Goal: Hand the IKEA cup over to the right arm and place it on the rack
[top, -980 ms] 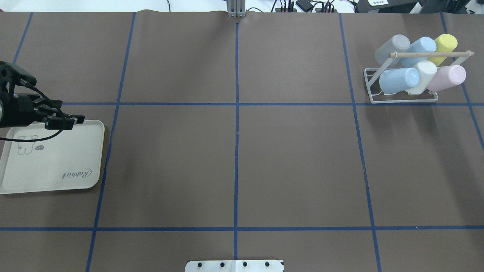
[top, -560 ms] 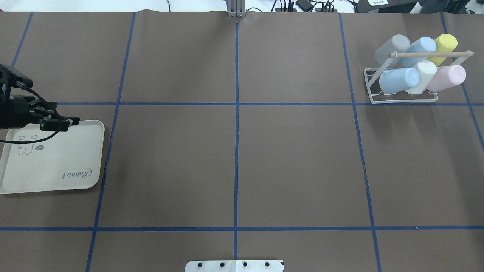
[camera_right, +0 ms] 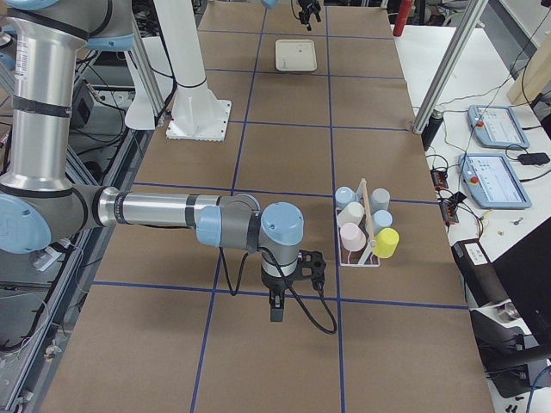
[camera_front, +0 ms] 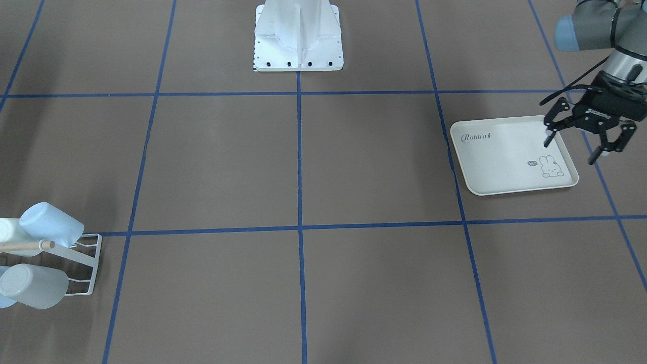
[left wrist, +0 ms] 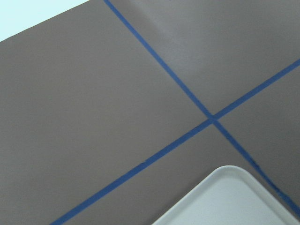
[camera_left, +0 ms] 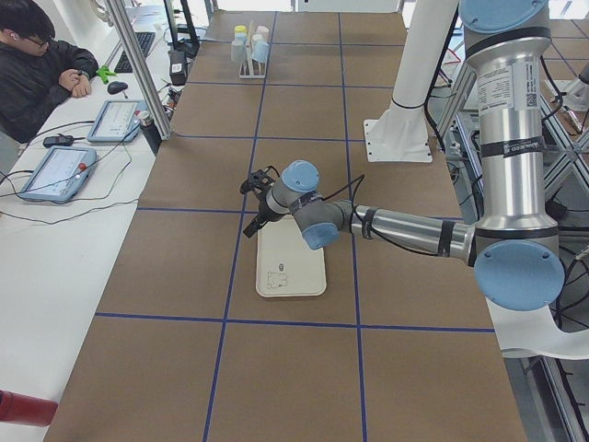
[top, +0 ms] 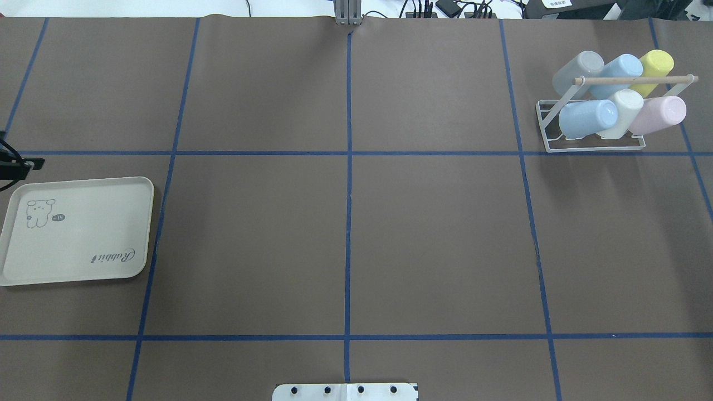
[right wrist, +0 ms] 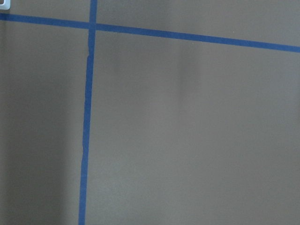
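Note:
The white wire rack (top: 596, 148) with a wooden dowel bar (top: 635, 80) stands at the far right of the table and holds several pastel cups: grey (top: 576, 69), blue (top: 587, 118), white (top: 623, 113), yellow (top: 653, 69) and pink (top: 660, 114). It also shows in the front view (camera_front: 93, 263). My left gripper (camera_front: 571, 150) is open and holds nothing, hovering over the outer edge of the cream rabbit tray (camera_front: 505, 162). My right gripper (camera_right: 297, 292) shows only in the right side view, near the rack; it is open.
The cream tray (top: 83, 245) lies at the table's left end, and its corner shows in the left wrist view (left wrist: 243, 201). The robot base (camera_front: 298, 40) stands at the table's near middle. An operator (camera_left: 37, 64) sits beside the table.
My left gripper has drawn back to the left, off the tray's far edge, and is almost out of the overhead view. The rack and cups have not moved.

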Controlling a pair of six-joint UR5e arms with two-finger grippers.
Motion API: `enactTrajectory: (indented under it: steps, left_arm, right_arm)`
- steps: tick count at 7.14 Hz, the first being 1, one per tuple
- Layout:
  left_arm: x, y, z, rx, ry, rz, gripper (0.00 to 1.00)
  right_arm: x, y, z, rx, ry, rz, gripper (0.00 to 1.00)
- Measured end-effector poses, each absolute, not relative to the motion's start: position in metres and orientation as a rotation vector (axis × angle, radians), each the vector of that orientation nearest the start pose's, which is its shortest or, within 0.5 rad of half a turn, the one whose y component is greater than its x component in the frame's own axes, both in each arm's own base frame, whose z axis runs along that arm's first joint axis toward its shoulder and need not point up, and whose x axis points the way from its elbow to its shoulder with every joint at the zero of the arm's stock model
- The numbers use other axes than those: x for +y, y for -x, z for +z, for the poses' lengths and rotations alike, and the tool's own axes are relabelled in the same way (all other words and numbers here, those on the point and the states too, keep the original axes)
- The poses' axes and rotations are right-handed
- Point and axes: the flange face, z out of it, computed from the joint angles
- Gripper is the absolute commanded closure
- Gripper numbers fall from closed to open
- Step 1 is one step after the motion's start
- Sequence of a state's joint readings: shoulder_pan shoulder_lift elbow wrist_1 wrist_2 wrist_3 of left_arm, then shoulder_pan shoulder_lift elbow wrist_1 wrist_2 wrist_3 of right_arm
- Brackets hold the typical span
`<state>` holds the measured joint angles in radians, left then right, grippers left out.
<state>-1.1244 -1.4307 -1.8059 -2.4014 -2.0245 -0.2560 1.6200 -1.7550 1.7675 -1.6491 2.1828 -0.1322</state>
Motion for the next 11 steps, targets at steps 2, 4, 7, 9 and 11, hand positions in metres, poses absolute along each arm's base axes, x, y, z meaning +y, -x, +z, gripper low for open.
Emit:
enactTrajectory:
  steps: [2, 4, 7, 9, 11]
  left_arm:
    - [-0.481, -0.047, 0.544, 0.594, -0.591, 0.378, 0.00]
    - [-0.487, 0.026, 0.571, 0.523, -0.488, 0.386, 0.00]
    - [-0.476, 0.092, 0.602, 0.510, -0.288, 0.301, 0.00]
    - [-0.467, 0.109, 0.619, 0.565, -0.157, 0.223, 0.00]
    - [-0.443, 0.102, 0.641, 0.678, -0.076, 0.184, 0.00]
  right_arm:
    - [-0.404, -0.096, 0.663, -0.615, 0.008, -0.061, 0.01]
    - [-0.404, -0.096, 0.663, -0.616, 0.008, -0.061, 0.01]
    - [-0.403, -0.096, 0.664, -0.617, 0.009, -0.061, 0.01]
    - [-0.403, -0.096, 0.664, -0.617, 0.009, -0.062, 0.01]
    - [-0.403, -0.096, 0.663, -0.617, 0.007, -0.063, 0.00]
